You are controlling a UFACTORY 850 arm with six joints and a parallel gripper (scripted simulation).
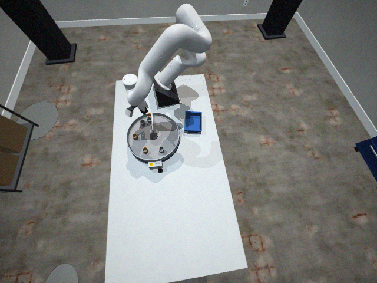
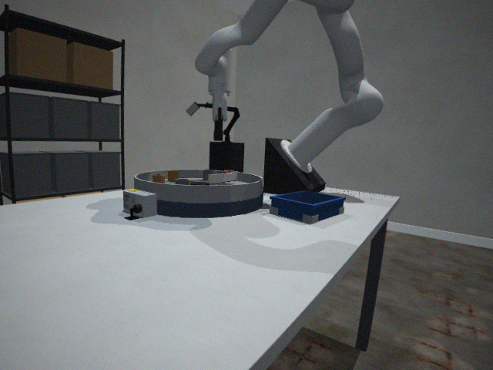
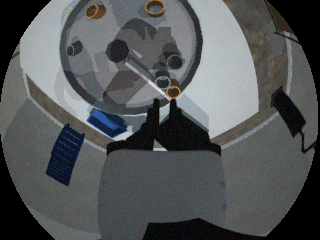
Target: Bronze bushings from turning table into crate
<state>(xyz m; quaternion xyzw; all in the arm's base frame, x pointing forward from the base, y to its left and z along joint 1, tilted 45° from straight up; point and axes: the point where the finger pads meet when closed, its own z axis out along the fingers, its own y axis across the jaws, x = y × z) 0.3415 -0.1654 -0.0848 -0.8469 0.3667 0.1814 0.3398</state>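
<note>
Bronze ring [image 1: 148, 117] [image 3: 173, 97] sits just beyond my pincer [image 1: 144, 112] [image 2: 218, 139] [image 3: 164, 106], whose tips stand slightly apart, holding nothing; two more lie farther from it on the turntable [image 1: 177, 137] [image 2: 199, 194] [image 3: 198, 45]. The blue crate [image 1: 192, 131] [image 2: 312, 205] [image 3: 106, 123] is off to the pincer's side.
</note>
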